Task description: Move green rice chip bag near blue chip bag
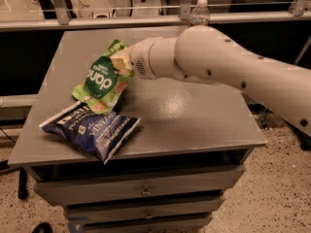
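Note:
The green rice chip bag (101,84) is bright green with a dark green round logo and white lettering. It hangs tilted from my gripper (120,62), which is shut on its upper edge at the middle left of the table. The bag's lower end reaches down to the top edge of the blue chip bag (94,129); I cannot tell whether they touch. The blue chip bag is dark navy with white lettering and lies flat near the table's front left corner. My white arm (228,76) comes in from the right.
The grey table top (194,125) sits on a cabinet with drawers (146,191) below. A clear water bottle (198,12) stands on the table at its back right, by a railing. The floor drops off at the table's left and right edges.

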